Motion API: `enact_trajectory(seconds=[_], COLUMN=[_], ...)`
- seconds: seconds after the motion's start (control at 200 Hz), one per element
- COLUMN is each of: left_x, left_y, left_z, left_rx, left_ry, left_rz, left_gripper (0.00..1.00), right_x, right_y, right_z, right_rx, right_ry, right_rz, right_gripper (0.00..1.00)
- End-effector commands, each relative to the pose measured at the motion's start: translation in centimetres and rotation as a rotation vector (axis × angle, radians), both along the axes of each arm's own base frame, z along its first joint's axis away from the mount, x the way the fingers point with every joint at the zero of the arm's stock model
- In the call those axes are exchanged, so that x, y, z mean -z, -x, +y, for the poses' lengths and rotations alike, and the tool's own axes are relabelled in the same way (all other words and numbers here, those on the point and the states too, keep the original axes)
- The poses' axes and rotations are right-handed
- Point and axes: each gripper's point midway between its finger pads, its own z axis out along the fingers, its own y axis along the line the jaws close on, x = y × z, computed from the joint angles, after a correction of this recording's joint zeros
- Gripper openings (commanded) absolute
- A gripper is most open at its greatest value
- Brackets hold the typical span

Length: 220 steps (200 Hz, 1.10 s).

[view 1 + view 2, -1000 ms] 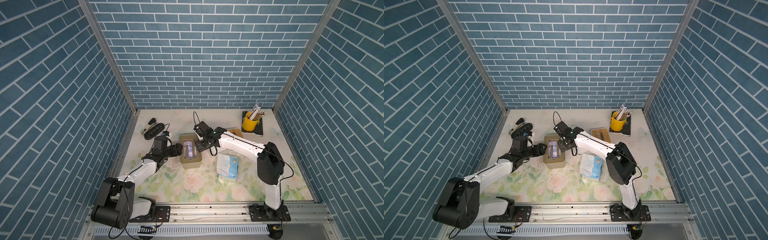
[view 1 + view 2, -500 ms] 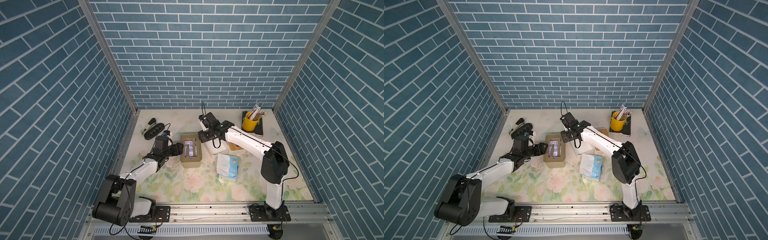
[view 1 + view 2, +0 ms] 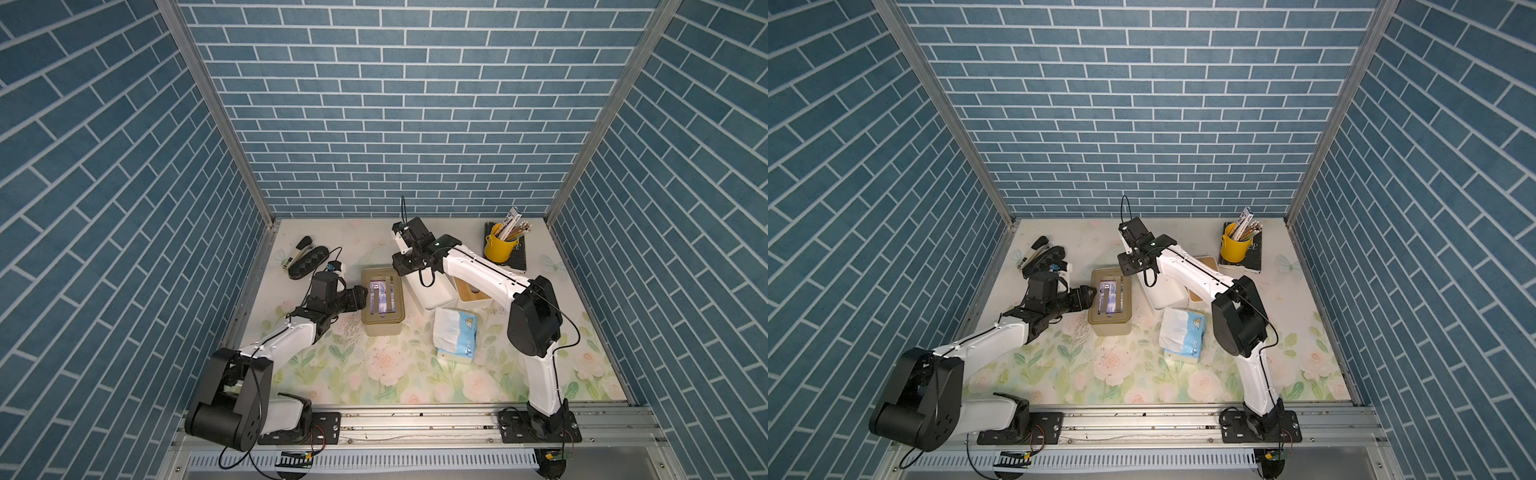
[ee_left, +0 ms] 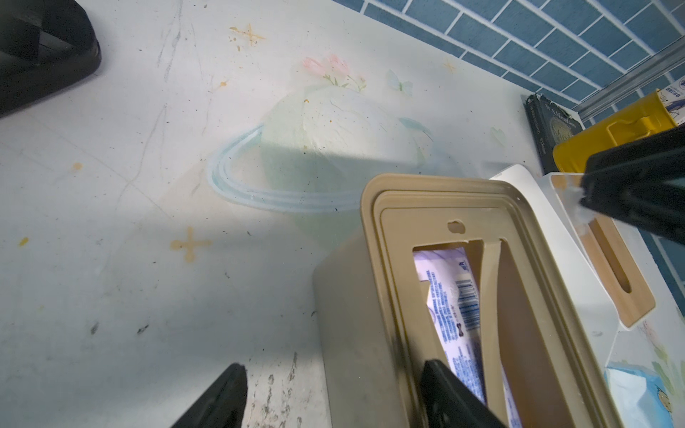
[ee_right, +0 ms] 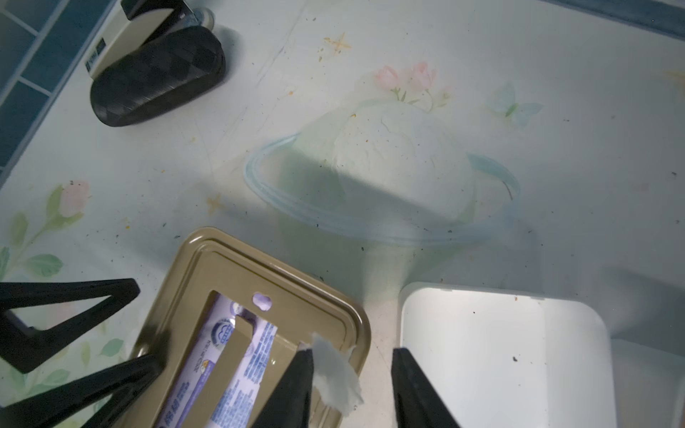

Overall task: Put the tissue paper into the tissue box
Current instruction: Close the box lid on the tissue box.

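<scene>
An olive tissue box [image 3: 382, 326] [image 3: 1111, 328] stands mid-table with a purple-and-white tissue pack [image 3: 380, 297] [image 4: 456, 307] [image 5: 237, 370] showing through its top opening. My left gripper [image 3: 361, 297] [image 4: 333, 396] is open astride the box's left wall, one finger outside and one over the opening. My right gripper [image 3: 400, 269] [image 5: 352, 385] hovers open above the gap between the olive box and an empty white box [image 3: 428, 291] [image 5: 500, 352]; a white scrap clings to one fingertip [image 5: 302, 370]. A blue-and-white tissue pack [image 3: 455, 336] [image 3: 1183, 332] lies on the mat.
A wooden slotted lid [image 3: 471, 293] [image 4: 611, 270] lies on another white box, right of the empty one. A yellow pencil cup [image 3: 498, 249] on a dark book [image 3: 521, 259] stands back right. A black case [image 3: 307, 262] and a stapler [image 3: 297, 251] lie back left. Brick walls close three sides.
My right gripper lifted off the olive box's right side and drew back toward the far wall, its jaws narrowing. The left arm stayed put.
</scene>
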Motion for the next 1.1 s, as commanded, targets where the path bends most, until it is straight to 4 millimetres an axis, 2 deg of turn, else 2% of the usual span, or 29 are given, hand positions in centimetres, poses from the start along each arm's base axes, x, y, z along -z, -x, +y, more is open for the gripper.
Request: enact_trajectory(seconds=[0.0, 0.28, 0.515, 0.685, 0.81, 0.905, 1.095], left_x=[3.8, 3.6, 2.8, 1.0, -0.6, -1.2, -0.7], left_y=[2.3, 2.2, 1.8, 1.0, 0.2, -0.2, -0.1], left_z=[0.9, 1.0, 1.0, 0.9, 0.6, 0.4, 0.3], left_rx=[-0.004, -0.006, -0.011, -0.014, -0.013, -0.006, 0.000], left_ry=[-0.072, -0.081, -0.084, -0.077, -0.065, -0.064, -0.066], left_rz=[0.143, 0.138, 0.125, 0.088, 0.054, 0.045, 0.052], left_gripper=[0.78, 0.78, 0.78, 0.79, 0.80, 0.80, 0.80], right_x=[0.9, 2.8, 2.6, 0.7, 0.4, 0.5, 1.0], right_y=[-0.4, -0.3, 1.2, 2.8, 4.6, 5.5, 6.3], right_z=[0.1, -0.9, -0.8, -1.0, -1.0, -1.1, -0.9], right_rx=[-0.028, -0.016, -0.027, -0.027, -0.047, -0.048, -0.054], right_ry=[0.039, 0.103, 0.047, -0.024, -0.086, -0.117, -0.129], right_rz=[0.000, 0.017, 0.051, 0.064, 0.106, 0.121, 0.135], right_gripper=[0.37, 0.29, 0.27, 0.38, 0.45, 0.47, 0.44])
